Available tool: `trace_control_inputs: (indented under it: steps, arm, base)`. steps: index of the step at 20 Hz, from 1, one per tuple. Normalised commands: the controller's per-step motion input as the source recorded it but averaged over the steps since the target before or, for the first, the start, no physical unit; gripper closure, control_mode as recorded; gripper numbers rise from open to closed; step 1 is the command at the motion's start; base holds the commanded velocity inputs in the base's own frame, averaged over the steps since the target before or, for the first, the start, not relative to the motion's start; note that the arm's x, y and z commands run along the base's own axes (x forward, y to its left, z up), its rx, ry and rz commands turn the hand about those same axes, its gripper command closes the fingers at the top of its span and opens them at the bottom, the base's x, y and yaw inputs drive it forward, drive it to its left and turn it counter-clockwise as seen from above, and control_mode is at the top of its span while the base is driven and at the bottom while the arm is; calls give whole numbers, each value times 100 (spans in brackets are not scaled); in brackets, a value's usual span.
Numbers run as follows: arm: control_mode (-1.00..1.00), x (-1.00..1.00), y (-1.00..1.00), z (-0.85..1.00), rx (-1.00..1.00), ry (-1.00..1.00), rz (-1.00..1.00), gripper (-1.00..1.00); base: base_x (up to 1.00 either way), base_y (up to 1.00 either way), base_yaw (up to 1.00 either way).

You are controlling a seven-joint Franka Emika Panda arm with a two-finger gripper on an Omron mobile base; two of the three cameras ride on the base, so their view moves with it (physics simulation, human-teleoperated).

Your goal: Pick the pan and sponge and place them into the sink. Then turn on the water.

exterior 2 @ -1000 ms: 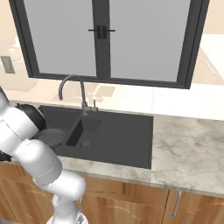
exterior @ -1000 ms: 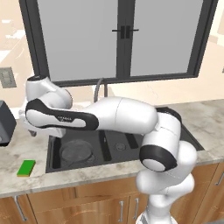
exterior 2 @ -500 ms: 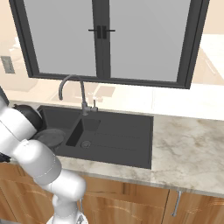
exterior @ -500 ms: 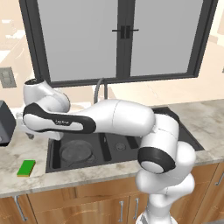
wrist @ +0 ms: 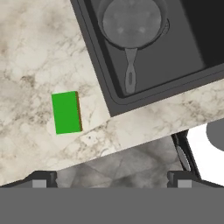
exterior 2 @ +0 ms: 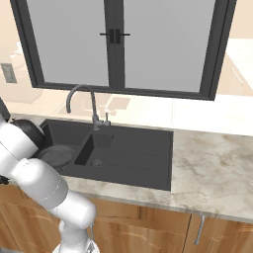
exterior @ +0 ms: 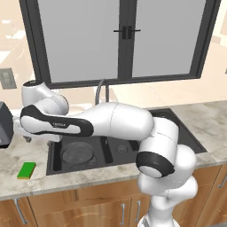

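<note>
The dark grey pan lies flat in the left basin of the black sink, its handle pointing at the basin's front wall; it also shows as the pan and the pan. The green sponge lies on the marble counter left of the sink, also seen as the sponge. My gripper hangs open above the counter near the sink's front left corner, nothing between its fingers. The sponge sits ahead of the line between the fingertips. No water runs from the faucet.
The sink has a smaller middle basin and a ribbed drainboard on the right. A dark appliance stands on the counter at the far left. A window runs behind the faucet. Marble counter stretches right of the sink.
The arm has swung slightly further left over the counter beside the sink. The pan and the sponge have not moved, and the jaws stay open.
</note>
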Motion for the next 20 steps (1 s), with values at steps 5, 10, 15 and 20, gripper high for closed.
trace_control_inputs:
  steps: [5,10,15,20]
  arm:
    - [-100,0,13,-5,-1,0,2,-100]
    - [-100,0,14,-8,-1,-1,1,-100]
    - [-100,0,14,-9,0,-1,1,-100]
    - [-100,0,12,-11,0,0,0,-100]
  base:
    - [0,0,0]
    - [0,0,0]
    - [0,0,0]
    - [0,0,0]
